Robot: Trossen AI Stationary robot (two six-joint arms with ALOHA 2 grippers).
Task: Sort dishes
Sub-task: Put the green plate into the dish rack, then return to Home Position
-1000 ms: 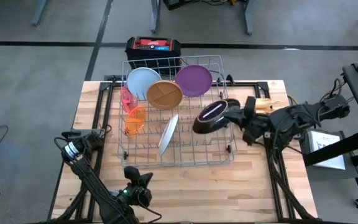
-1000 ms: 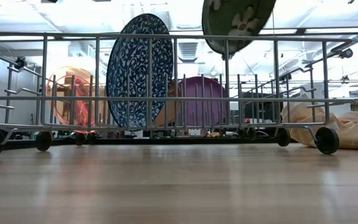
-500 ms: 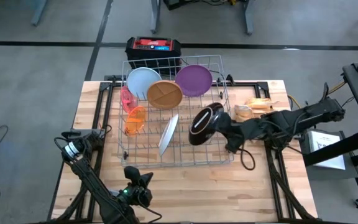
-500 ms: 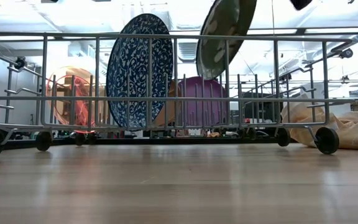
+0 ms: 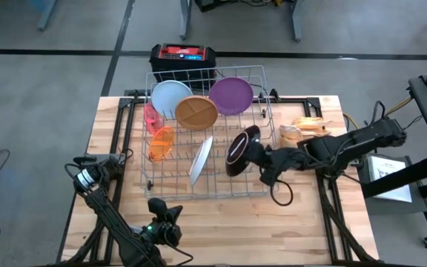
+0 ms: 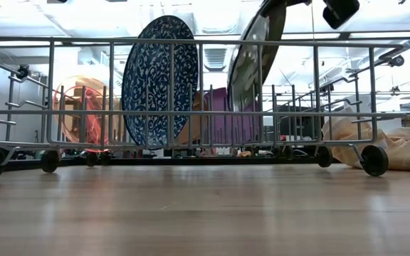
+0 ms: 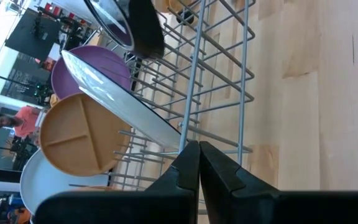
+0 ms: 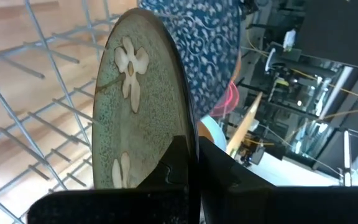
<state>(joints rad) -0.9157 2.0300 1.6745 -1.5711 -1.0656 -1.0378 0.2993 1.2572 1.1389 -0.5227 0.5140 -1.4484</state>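
Observation:
A wire rack (image 5: 206, 141) stands mid-table. In it, on edge, stand a white plate (image 5: 170, 95), a brown divided plate (image 5: 196, 112), a purple plate (image 5: 230, 95) and a blue speckled plate (image 5: 201, 159) (image 6: 159, 78). A pink cup (image 5: 152, 117) and an orange plate (image 5: 161, 143) sit at the rack's left side. My right gripper (image 5: 256, 153) is shut on a dark flowered plate (image 5: 241, 148) (image 8: 135, 106) over the rack's right part. My left gripper (image 5: 166, 211) (image 7: 198, 163) waits shut near the table's near edge, pointing at the rack. My right gripper pinches the dark plate's rim (image 8: 190, 134) between its two fingers, one finger (image 8: 173, 163) on each face. It comes from the table's right, slanting down. The plate stands nearly upright on edge, its lower edge (image 6: 235, 85) below the rack's top rail and above the rack's floor.
A red-and-black box (image 5: 183, 54) sits beyond the rack's far side. A tan crumpled thing (image 5: 306, 127) lies right of the rack, and a small grey-white device (image 5: 388, 174) farther right. Bare wood (image 5: 236, 222) runs along the near edge.
My right gripper has moved down and toward the table's left and near edges, rolling as it went. The dark plate has turned from lying tilted above the rack to standing nearly upright on edge, and it has sunk past the rack's top rail.

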